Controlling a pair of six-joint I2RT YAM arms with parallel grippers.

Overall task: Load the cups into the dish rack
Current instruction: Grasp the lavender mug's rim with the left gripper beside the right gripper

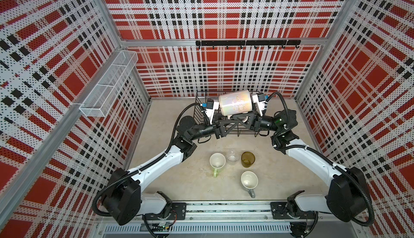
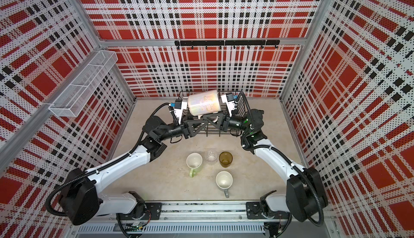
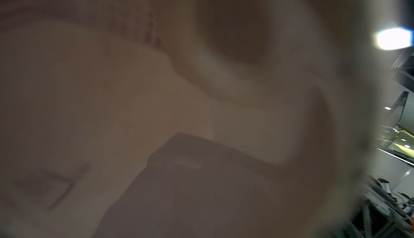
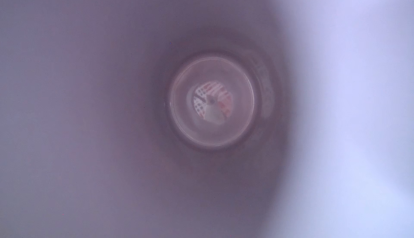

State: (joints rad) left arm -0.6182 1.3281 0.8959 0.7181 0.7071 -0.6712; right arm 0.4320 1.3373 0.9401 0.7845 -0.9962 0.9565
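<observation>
A pale pink mug (image 1: 235, 104) (image 2: 202, 103) lies on its side in the air above the black wire dish rack (image 1: 199, 111) (image 2: 240, 107), held between my two arms. My right gripper (image 1: 245, 116) is shut on its rim, and the right wrist view looks sideways into the mug's inside (image 4: 212, 100). My left gripper (image 1: 227, 120) reaches under the mug's base end. The left wrist view is filled by the blurred mug (image 3: 112, 102), and its jaws cannot be made out. On the table in front stand a light green mug (image 1: 217, 162), a clear glass (image 1: 232, 156), an amber tumbler (image 1: 247, 158) and a grey mug (image 1: 249, 181).
A long white mesh basket (image 1: 107, 87) hangs on the left wall. A black hook rail (image 1: 246, 43) runs along the back wall. Plaid perforated walls close in three sides, and the arms' base rail (image 1: 224, 210) lies along the front edge.
</observation>
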